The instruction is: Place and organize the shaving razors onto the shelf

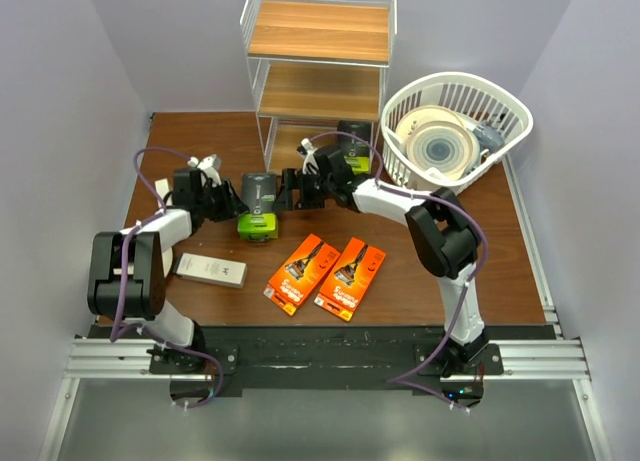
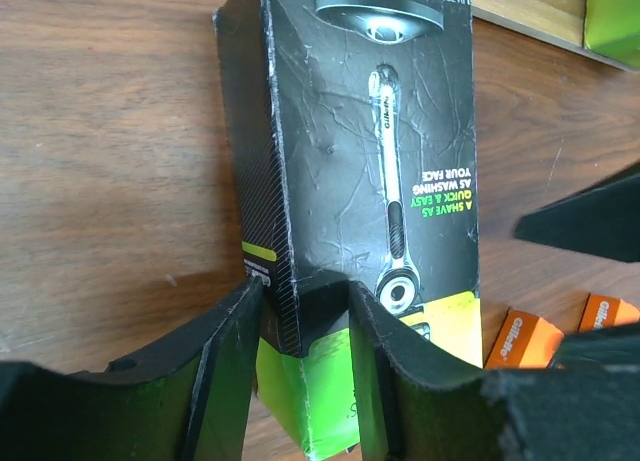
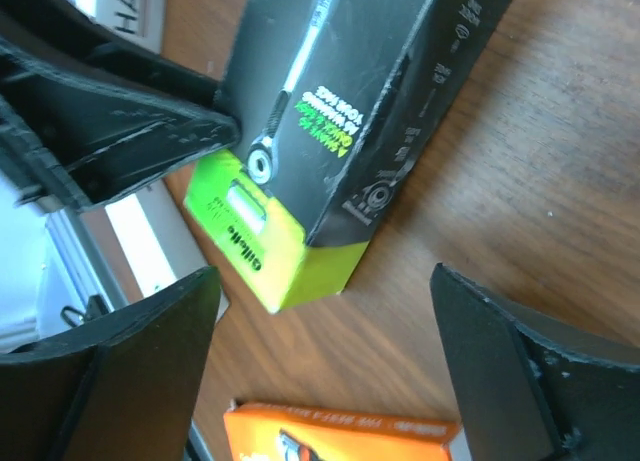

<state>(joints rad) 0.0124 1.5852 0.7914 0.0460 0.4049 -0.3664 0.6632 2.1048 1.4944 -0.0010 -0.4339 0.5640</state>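
A: Brown table [image 1: 500, 261]. Black razor box [image 1: 258, 203] lies mid-table, in front of the shelf [image 1: 318, 91]. Two orange razor cards [image 1: 300, 273] lie nearer the arms.
B: Left fingers [image 2: 225, 381] are part open at its lime end. Right fingers [image 3: 150, 351] spread wide, just beside it.

Shelf [image 1: 318, 31] stands at the far edge, middle. Basket [image 1: 452, 78] sits in the far right corner, right of the shelf, with plates [image 1: 437, 146] inside it. Razor box [image 1: 258, 206] lies mid-counter in front of the shelf, left gripper [image 1: 235, 203] on its left side, right gripper [image 1: 283, 193] just right of it. Second razor box [image 1: 357, 162] sits at the shelf foot, left of the basket. Left card [image 1: 302, 272] and right card [image 1: 350, 277] lie side by side toward the near edge, middle. Slim box [image 1: 210, 270] lies left of them, toward the left edge.
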